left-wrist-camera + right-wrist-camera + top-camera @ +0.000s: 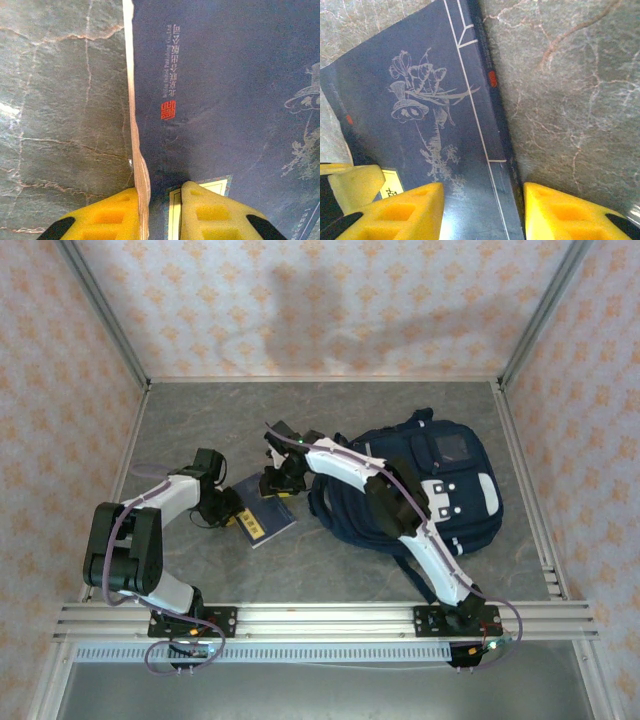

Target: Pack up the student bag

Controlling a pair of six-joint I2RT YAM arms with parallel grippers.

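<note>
The student bag (pixel 440 475), navy with a white front patch, lies flat at the right of the table. To its left lies a dark blue book (pixel 268 524). My left gripper (pixel 228 508) is at the book's left side. In the left wrist view its jaws (pixel 160 212) have closed on the book (pixel 225 100): one yellow finger presses the page edge (pixel 141 190), the other rests on the cover. My right gripper (pixel 276 484) is at the book's far corner. It (pixel 482 212) stands open across the spine of the book (pixel 420 100), one finger over the cover, the other over the table.
The grey marbled tabletop (pixel 200 430) is bounded by an aluminium frame and patterned walls. The right arm (pixel 400 510) reaches across the bag's left side. My left gripper's yellow finger (pixel 350 185) is at the lower left of the right wrist view.
</note>
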